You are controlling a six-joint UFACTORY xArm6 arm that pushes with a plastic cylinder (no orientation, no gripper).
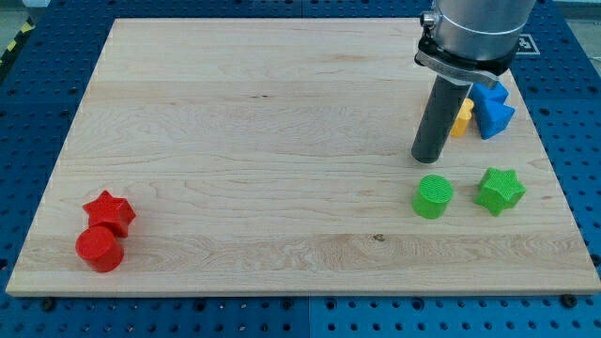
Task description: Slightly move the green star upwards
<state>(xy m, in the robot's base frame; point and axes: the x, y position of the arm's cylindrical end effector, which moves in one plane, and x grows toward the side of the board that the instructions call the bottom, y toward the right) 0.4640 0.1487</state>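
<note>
My tip [428, 160] is a bare rod that holds nothing, and it rests on the wooden board [263, 141] just beyond the green cylinder [433, 197], touching no block. The green star [500, 191] lies near the board's right edge, just right of that cylinder. Blue blocks [491, 108] and a yellow block [461, 116] sit farther back behind the rod, while a red star [110, 211] and red cylinder [99, 249] touch at the near left corner.

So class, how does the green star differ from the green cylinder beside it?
The green star has points around its outline; the green cylinder has a round top. The star lies nearer the view's right edge, the cylinder sits just below my tip. Both are green, resting flat on the wooden board.
</note>
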